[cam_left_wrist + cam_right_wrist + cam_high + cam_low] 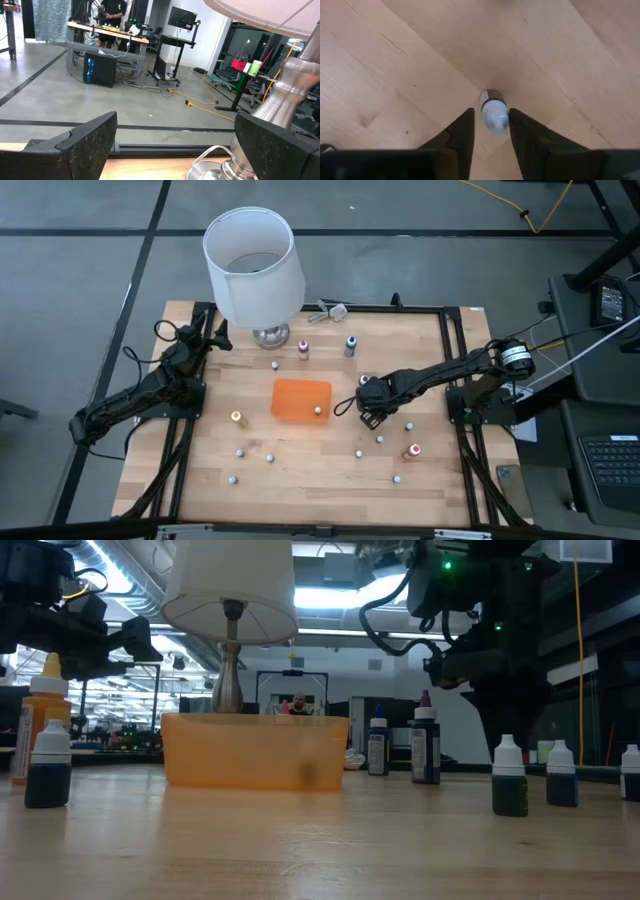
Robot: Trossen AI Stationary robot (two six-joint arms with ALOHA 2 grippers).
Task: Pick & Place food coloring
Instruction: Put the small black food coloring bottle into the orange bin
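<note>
Several tiny food coloring bottles with whitish caps stand scattered on the wooden table. One is orange and one red. Another sits inside the flat orange tray. My right gripper hangs just right of the tray, pointing down. In its wrist view its fingers flank a dark-bodied bottle close on both sides, closing. My left gripper waits open at the table's far left, beside the lamp base. My right gripper comes from above with one finger on each side of the bottle's whitish cap. Wood shows between one finger and the cap. Whether the other finger touches it, I cannot tell.
The big white-shaded lamp stands at the far edge, left of centre. Two taller bottles stand beyond the tray. Black frame rails run along the table's sides. Small bottles stand between the tray and the near edge.
</note>
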